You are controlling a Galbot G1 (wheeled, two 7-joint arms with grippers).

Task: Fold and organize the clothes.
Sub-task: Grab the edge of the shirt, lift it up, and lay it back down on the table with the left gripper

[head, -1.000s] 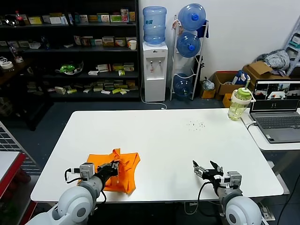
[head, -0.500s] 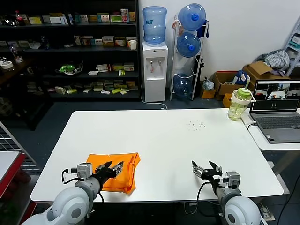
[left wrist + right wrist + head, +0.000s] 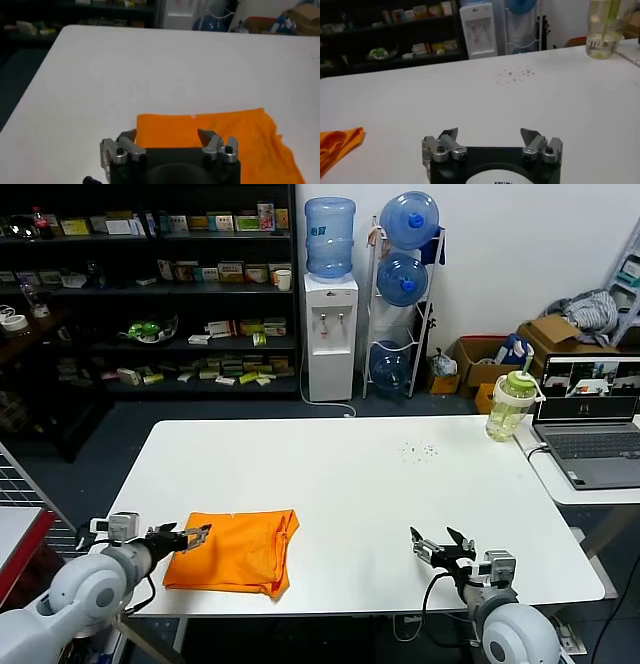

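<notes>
Storeroom-looking place with dark shelves (image 3: 150,294) across the upper left, a water cooler (image 3: 330,304) top centre, and a big white table (image 3: 400,484) filling the middle of the head view. So the orange T-shirt (image 3: 238,550) now sits as a flat folded rectangle in the lower left of the frame, near the front edge of the table. A second ago it had a bunched-up flap sticking up with the left gripper (image 3: 197,534) clamped on it; half a second ago the flap was already laid down and the jaws were opening. Now that gripper has let go completely, fingers spread wide and holding nothing, and it has pulled back to the shirt's left edge. In the left wrist view you can see the empty left gripper (image 3: 168,136) hovering over the near edge of the shirt (image 3: 230,135). The right gripper (image 3: 441,542) sits parked in the lower right, spread wide and empty, hasn't budged. My read: that fold is done and released. The right side of the shirt looks a bit rumpled, so it might want another fold or some tidying, but honestly it looks close to finished.
</notes>
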